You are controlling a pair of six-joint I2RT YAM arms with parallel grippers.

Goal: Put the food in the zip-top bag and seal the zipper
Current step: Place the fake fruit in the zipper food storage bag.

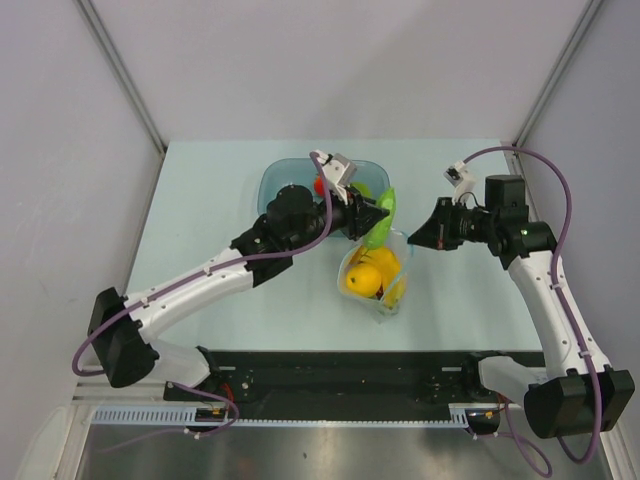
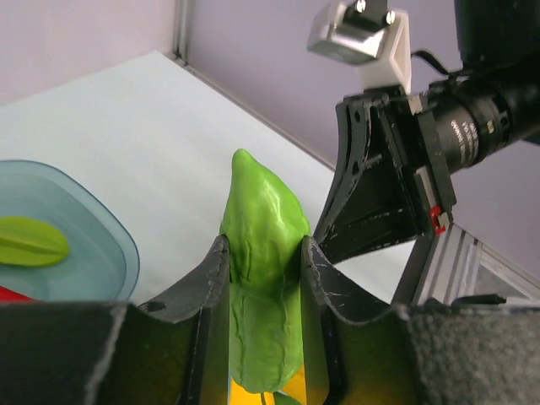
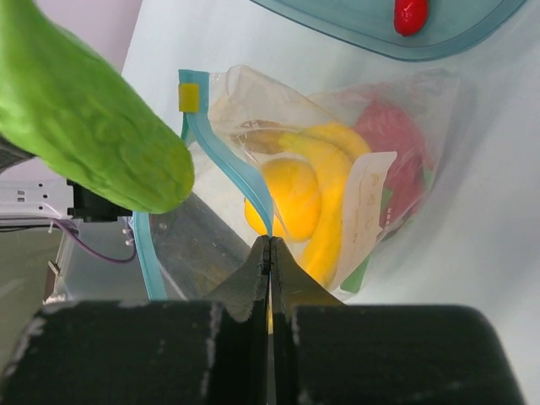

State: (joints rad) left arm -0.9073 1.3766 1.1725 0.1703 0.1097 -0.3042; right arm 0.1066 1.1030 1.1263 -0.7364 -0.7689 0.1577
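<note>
From above, the left arm crosses the blue-green tray (image 1: 270, 178) and hides most of it. Only a red and a green piece (image 1: 318, 185) peek out by the wrist, too covered to name. The left jaws are clamped on the green vegetable (image 1: 384, 215), which hangs tilted over the mouth of the zip-top bag (image 1: 392, 300). The bag lies on the counter (image 1: 200, 200) at 5 o'clock from the tray, its clear skin hard to trace, with a citrus (image 1: 364, 279) and a banana (image 1: 393, 266) inside. The right jaws meet the bag's rim at its 2 o'clock corner.

From the left wrist, the vegetable fills the middle, squeezed between both fingers, its lower end in view. At 9 o'clock the tray corner holds a green starfruit (image 2: 29, 240).

From the right wrist, the jaws are pressed together on the blue zipper (image 3: 226, 160) at the bag's mouth. A pink dragon fruit (image 3: 396, 139) shows blurred behind the plastic beside the banana and citrus. The vegetable looms out of focus at 10 o'clock, and the red piece sits in the tray at 1 o'clock, cut by the edge
</note>
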